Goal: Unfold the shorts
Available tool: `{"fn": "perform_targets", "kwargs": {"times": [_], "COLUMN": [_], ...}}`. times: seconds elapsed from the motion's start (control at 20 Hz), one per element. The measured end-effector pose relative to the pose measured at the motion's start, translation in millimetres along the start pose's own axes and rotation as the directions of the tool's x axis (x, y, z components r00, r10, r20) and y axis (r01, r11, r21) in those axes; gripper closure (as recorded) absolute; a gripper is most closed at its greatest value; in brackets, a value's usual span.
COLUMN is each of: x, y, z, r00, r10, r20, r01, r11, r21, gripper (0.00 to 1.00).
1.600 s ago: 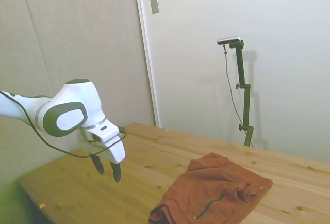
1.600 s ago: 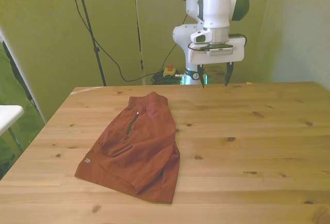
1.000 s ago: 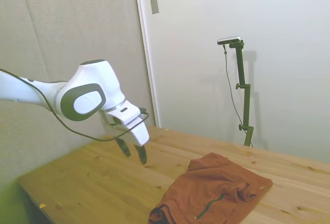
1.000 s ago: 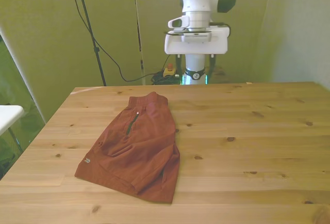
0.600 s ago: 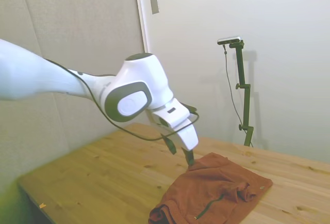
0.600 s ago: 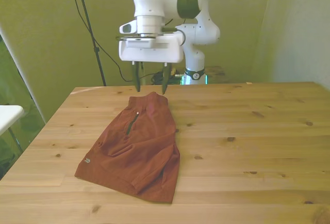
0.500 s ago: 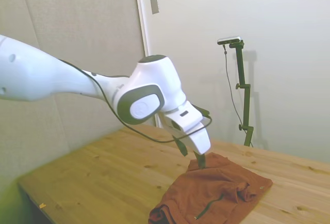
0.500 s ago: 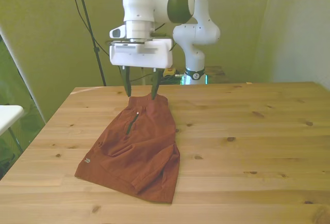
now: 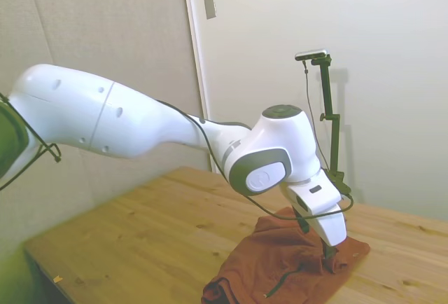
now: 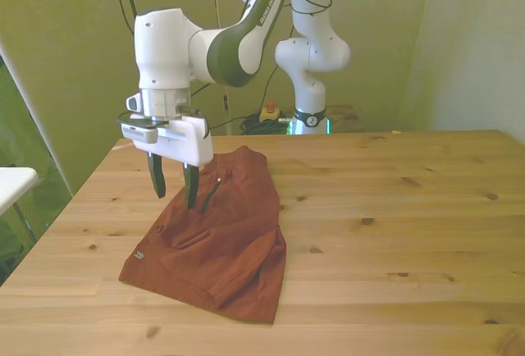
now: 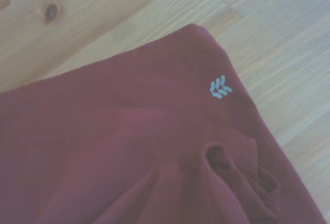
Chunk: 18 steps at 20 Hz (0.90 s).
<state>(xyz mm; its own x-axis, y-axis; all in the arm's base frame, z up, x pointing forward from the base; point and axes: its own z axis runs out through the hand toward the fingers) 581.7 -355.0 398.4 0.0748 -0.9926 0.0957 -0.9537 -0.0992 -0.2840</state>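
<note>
Shorts (image 10: 215, 237) lie folded on the desk (image 10: 394, 233), and the jaws (image 10: 172, 189) hang spread just above their edge, so reaching seems the step now and next they should drop and pinch cloth.

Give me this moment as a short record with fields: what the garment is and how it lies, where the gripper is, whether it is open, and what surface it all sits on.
garment: shorts, rust-orange, folded over on themselves, with a small pale logo near one corner
surface: wooden table
gripper: gripper above the shorts' edge on the front view's left, fingers pointing down
gripper state: open, nothing held
contact: one fingertip overlaps the fabric in the front view; actual touch cannot be told
task status: shorts not yet unfolded
</note>
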Motion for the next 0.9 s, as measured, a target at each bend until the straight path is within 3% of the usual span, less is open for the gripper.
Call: {"fn": "perform_targets", "kwargs": {"times": [0.15,0.2,0.9], "x": [3.1,4.0,4.8], "y": [-7.5,-9.1,-8.2], "z": [19.7,24.5,46.3], "r00": [1.000,1.000,0.998], "r10": [0.016,0.019,0.033], "r20": [0.021,0.025,0.047], "r01": [-0.015,-0.018,-0.032], "r11": [1.000,1.000,0.999], "r21": [-0.005,-0.007,-0.020], "gripper": [0.00,1.00,1.00]}}
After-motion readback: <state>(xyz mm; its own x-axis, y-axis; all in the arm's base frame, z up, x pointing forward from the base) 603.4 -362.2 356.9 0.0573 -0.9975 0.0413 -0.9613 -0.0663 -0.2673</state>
